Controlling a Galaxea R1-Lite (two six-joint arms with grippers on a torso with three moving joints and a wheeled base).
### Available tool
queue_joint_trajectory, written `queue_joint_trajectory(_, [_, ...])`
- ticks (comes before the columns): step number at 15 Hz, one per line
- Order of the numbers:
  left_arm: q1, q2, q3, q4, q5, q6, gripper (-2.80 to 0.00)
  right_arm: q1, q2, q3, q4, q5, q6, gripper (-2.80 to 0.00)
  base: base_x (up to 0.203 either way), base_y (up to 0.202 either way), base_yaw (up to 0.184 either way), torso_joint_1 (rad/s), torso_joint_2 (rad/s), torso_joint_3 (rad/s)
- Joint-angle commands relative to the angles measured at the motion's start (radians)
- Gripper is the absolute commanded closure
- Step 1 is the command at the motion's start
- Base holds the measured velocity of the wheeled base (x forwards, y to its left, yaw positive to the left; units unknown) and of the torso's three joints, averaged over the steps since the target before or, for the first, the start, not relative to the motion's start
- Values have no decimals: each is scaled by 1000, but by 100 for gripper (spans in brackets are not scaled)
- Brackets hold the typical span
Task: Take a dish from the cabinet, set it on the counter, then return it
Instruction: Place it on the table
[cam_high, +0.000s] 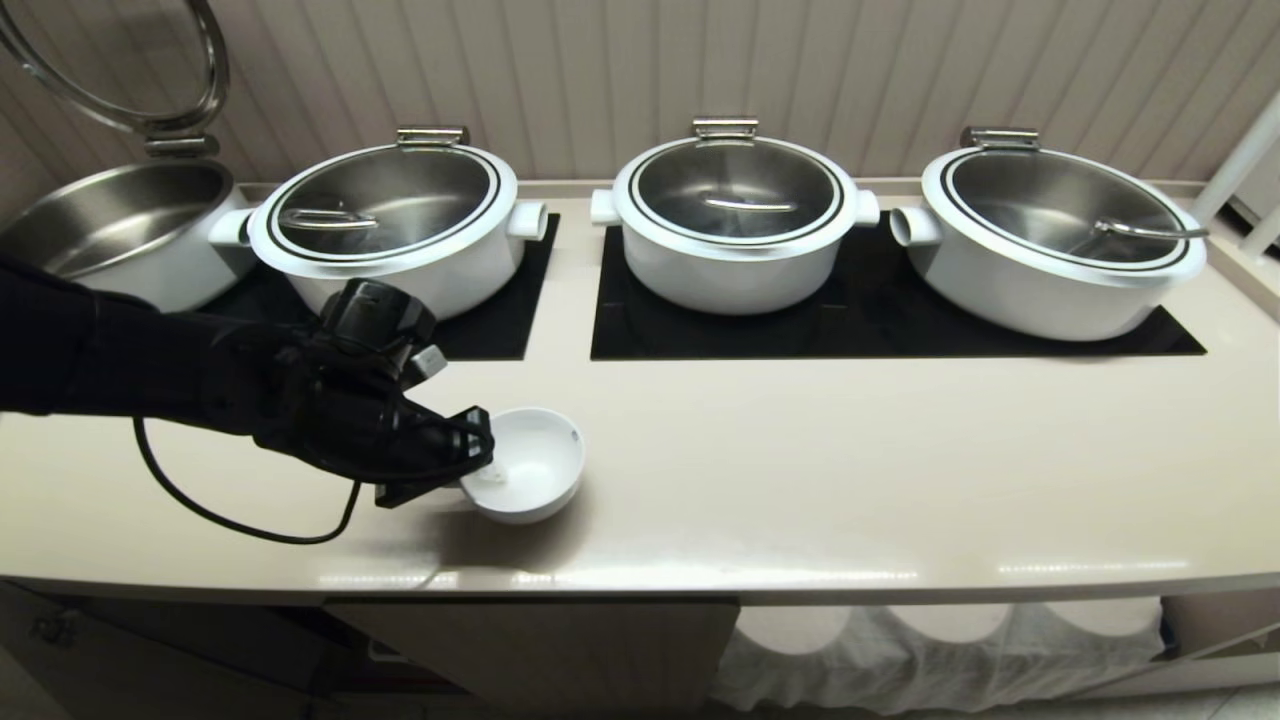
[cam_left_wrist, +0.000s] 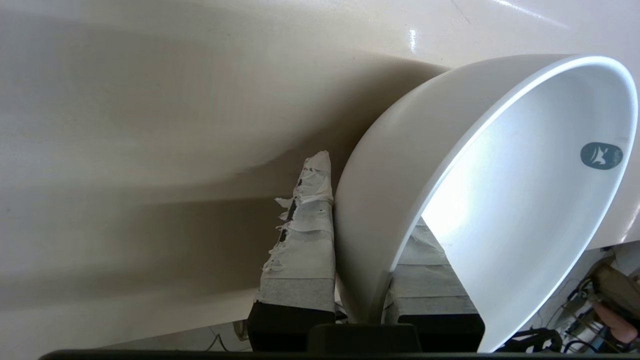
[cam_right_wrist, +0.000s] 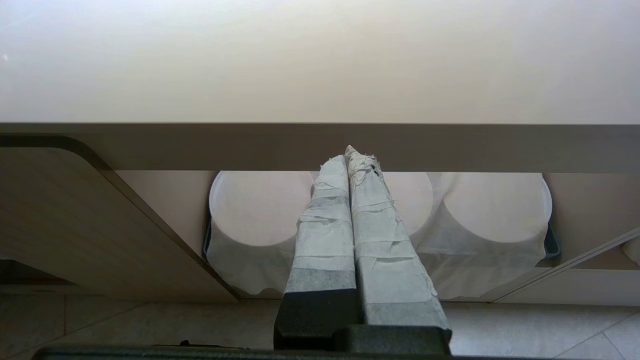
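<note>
Head: left arm reaches in from left, low over counter (cam_high: 800, 470); left gripper (cam_high: 470, 465) clamps bowl (cam_high: 535, 460) by near rim, tilted, near front edge. Open counter to right; pots (cam_high: 735, 220) well behind.
Left wrist: taped fingers (cam_left_wrist: 305, 240) pinch bowl wall, one inside, one outside.
Right wrist: right gripper (cam_right_wrist: 352, 157) clenched, empty, below counter edge, facing cabinet (cam_right_wrist: 75, 215).

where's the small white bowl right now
In the head view, the small round glossy white bowl sits tilted at the cream counter's front left, gripped by the left pincer.
</note>
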Motion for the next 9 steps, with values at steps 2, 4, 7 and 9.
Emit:
queue_joint_trajectory(2, [0, 6, -2, 1, -1, -4, 0, 1, 0, 0, 0, 0, 0, 0, 0, 0, 0, 0, 0, 0])
queue_joint_trajectory(4, [-5, 6, -2, 2, -1, -4, 0, 1, 0, 0, 0, 0, 0, 0, 0, 0, 0, 0, 0, 0])
queue_joint_trajectory(7, [-8, 6, -3, 1, -1, -4, 0, 0, 0, 0, 0, 0, 0, 0, 0, 0, 0, 0, 0, 0])
queue_joint_trajectory(9, [-13, 6, -3, 1, -1, -4, -280, 1, 0, 0, 0, 0, 0, 0, 0, 0, 0, 0, 0, 0])
